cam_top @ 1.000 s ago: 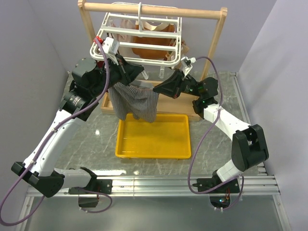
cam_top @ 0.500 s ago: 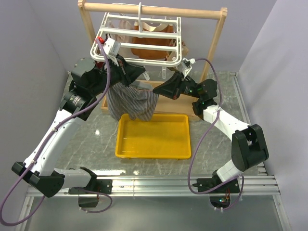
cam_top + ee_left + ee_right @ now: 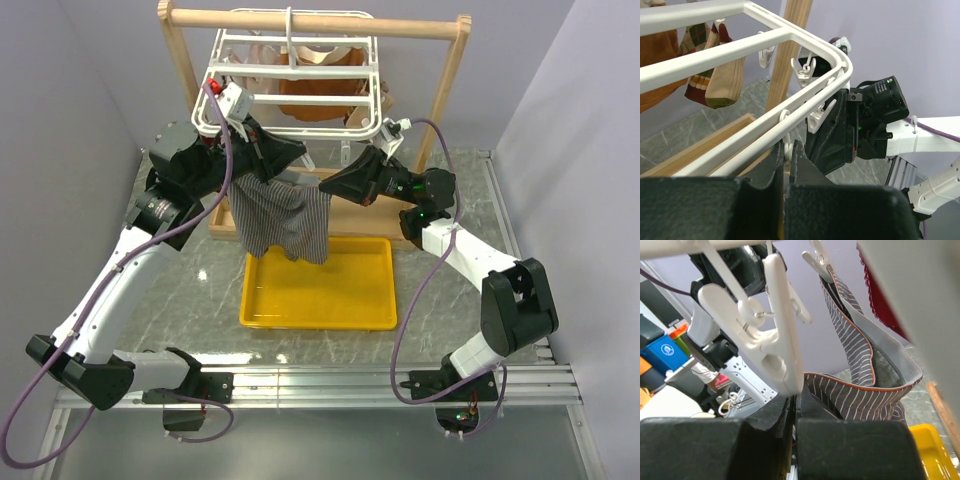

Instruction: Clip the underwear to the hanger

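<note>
While both arms hold up near the hanger (image 3: 290,100), the left end effector (image 3: 298,150) is clenched just under the near rim. In the left wrist view its tips (image 3: 785,155) are pressed together right below the rim, with a white sliver between them. Can't tell what that sliver is. The right end effector (image 3: 322,184) is clenched on the underwear (image 3: 285,215), and the right wrist view shows the striped waistband (image 3: 860,390) running into the closed fingers (image 3: 775,420). One corner of the cloth rises to a clip (image 3: 816,260); can't tell if it's clamped. A second clip (image 3: 780,350) dangles just above the fingertips.

The underwear hangs between the two end effectors, below the hanger's near rim, over the far edge of the yellow tray (image 3: 330,295) on the bench (image 3: 200,280). Against half a second ago, its hem drops lower over the tray's far rim and the cloth sits slightly further right. The left end effector has shifted a touch right, and the right one has barely moved. The hanger hangs from the wooden stand (image 3: 310,22) and has swung slightly.
</note>
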{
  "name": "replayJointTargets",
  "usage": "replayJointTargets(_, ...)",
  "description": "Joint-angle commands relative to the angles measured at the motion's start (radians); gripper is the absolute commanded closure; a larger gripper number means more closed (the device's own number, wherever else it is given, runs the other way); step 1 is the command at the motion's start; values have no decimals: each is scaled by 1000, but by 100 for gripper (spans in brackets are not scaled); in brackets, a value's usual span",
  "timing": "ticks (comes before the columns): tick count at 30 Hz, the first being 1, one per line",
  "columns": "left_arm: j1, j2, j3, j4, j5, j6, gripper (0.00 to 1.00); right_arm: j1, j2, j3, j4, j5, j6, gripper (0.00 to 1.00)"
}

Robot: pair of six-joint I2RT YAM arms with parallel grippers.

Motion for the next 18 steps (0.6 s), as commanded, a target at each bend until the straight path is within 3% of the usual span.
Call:
replayJointTargets(1, -18, -24, -19, -72, 177, -19, 100, 6, -12, 41, 77, 26, 44, 100)
replayJointTargets(18, -7, -5, -36, -72, 275, -5, 100, 6, 8, 67, 139, 64, 102, 100)
